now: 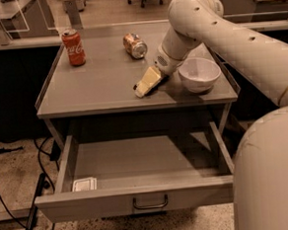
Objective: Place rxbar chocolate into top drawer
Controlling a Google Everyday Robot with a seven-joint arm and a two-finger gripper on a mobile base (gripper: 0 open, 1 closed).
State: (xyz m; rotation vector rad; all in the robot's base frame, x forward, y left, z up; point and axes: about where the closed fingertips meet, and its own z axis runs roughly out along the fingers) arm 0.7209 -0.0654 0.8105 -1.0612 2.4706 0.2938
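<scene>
The top drawer [140, 199] is pulled open below the table top, and its bar handle [150, 203] sits at the centre of the front panel. My gripper [146, 82] is low over the grey table top [97, 85], just left of a white bowl, its pale tip touching or almost touching the surface. The rxbar chocolate hardly shows. It lies mostly hidden under the gripper, where only a dark sliver is visible.
A small white square packet [84, 184] lies in the drawer's front left corner. A red cola can [73, 47] stands at the table's back left. A brown can [135, 45] lies on its side at the back centre. The white bowl [199, 74] stands on the right.
</scene>
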